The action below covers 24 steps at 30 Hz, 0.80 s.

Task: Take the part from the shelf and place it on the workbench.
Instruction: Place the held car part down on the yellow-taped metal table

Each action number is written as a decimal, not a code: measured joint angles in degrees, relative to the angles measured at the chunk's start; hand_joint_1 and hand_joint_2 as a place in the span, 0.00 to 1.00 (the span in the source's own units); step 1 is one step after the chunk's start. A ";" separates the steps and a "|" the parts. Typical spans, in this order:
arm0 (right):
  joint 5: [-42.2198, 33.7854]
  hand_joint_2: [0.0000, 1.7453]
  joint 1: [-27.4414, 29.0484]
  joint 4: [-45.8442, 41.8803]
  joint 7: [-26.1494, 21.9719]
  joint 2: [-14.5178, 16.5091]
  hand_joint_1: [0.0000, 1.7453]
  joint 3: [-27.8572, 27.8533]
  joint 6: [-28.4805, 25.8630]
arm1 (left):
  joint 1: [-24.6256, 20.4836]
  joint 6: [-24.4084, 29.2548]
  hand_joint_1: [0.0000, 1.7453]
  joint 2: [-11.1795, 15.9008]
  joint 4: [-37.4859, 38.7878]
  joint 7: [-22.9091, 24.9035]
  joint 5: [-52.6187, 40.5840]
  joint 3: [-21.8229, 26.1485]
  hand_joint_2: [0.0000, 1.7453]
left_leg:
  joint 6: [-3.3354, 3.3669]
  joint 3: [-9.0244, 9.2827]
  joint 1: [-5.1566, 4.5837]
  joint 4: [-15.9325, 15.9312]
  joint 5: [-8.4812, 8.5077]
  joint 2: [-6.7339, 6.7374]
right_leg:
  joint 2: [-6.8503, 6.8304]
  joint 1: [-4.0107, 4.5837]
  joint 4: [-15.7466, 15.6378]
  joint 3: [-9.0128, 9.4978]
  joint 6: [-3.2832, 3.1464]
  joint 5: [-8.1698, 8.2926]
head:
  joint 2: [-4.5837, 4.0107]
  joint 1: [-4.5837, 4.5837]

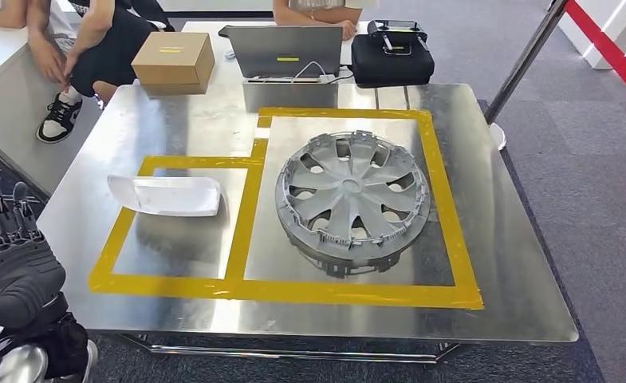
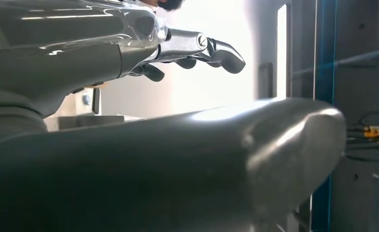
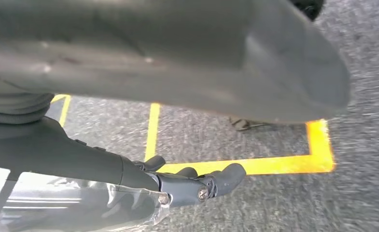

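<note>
A grey wheel cover lies flat on the metal workbench, inside the larger yellow-taped square. A white curved shell part lies in the smaller taped square to its left. My left hand is raised at the bench's near left corner, off the table edge, with its fingers apart and nothing in them; the left wrist view shows its fingers stretched out and bare. My right hand hangs over grey carpet with its fingers loosely extended, holding nothing.
Beyond the bench stand a cardboard box, a laptop and a black case. People sit at the far left and behind the laptop. A slanted pole rises at the right. Yellow floor tape marks the carpet.
</note>
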 joint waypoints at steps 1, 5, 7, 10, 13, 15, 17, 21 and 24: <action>0.11 0.00 -0.03 -0.01 -0.03 -0.13 0.00 0.00 0.00 | 0.28 -0.07 0.00 -0.06 -0.31 -0.02 -0.13 -0.01 0.00 | -0.24 -0.16 0.01 0.23 -0.17 -0.06 | 0.03 -0.06 -0.07 -0.24 -0.45 -0.16 | 0.00 -0.09; 0.15 0.00 -0.25 -0.01 0.18 -0.43 0.00 0.00 -0.01 | 1.07 -0.60 0.00 -0.27 -0.69 -0.01 -0.48 0.09 0.00 | -0.84 -4.28 0.13 8.43 -6.08 -0.76 | -0.02 -0.01 -0.11 -1.58 -2.06 0.64 | 0.00 -0.41; 0.30 0.00 -0.29 -0.01 0.22 -0.52 0.00 0.01 0.00 | 1.48 -0.84 0.00 -0.34 -0.48 -0.01 -0.90 0.19 0.00 | -0.80 -7.47 0.10 15.49 -9.15 -0.84 | -0.09 0.32 -0.10 -2.53 -2.56 1.26 | 0.00 -0.43; 1.24 0.00 -0.28 -0.01 0.24 -0.68 0.00 0.22 0.04 | 2.26 -0.79 0.00 -0.45 -0.12 -0.01 -1.89 0.47 0.00 | 0.00 -5.35 -0.08 12.61 -6.05 -0.88 | -0.03 0.81 -0.10 -3.76 -2.65 2.41 | 0.00 -0.42; 1.84 0.00 -0.27 0.00 0.17 -0.79 0.00 0.54 0.44 | 3.16 -1.03 0.00 -0.60 -0.22 -0.01 -2.30 0.74 0.00 | 1.16 0.96 -0.80 1.57 -2.12 -0.88 | 0.15 1.01 -0.21 -4.44 -2.08 3.71 | 0.00 -0.39; 1.75 0.00 -0.24 -0.01 0.05 -0.94 0.00 0.59 0.72 | 3.59 -1.66 0.00 -0.67 -0.32 -0.01 -2.45 0.79 0.00 | 1.28 1.52 -1.28 -0.10 -1.61 -0.82 | 0.14 0.88 -0.59 -4.44 -1.25 4.67 | 0.00 -0.47; 1.62 0.00 -0.23 0.00 -0.13 -1.10 0.00 0.59 0.84 | 3.81 -2.12 0.00 -0.77 -0.33 -0.01 -2.69 0.82 0.00 | 1.85 0.72 -1.18 -0.50 -0.35 -0.78 | 0.06 0.70 -0.90 -4.64 -0.51 5.03 | 0.00 -0.60; 2.05 0.00 -0.05 0.01 -0.28 -1.20 0.00 0.65 0.81 | 4.44 -2.23 0.00 -0.91 -0.22 -0.01 -3.37 0.92 0.00 | 2.91 -2.14 -0.94 -0.90 2.63 -0.40 | -0.02 0.73 7.98 -6.99 0.32 -4.27 | 0.00 -0.25; 2.11 0.00 -0.07 0.01 -0.31 -1.28 0.00 0.68 0.89 | 5.31 -2.58 0.00 -0.91 0.04 -0.01 -3.80 1.02 0.00 | 2.92 -4.30 -1.13 -0.64 4.34 -0.05 | -0.03 0.76 14.56 -6.22 0.44 -5.81 | 0.00 -0.13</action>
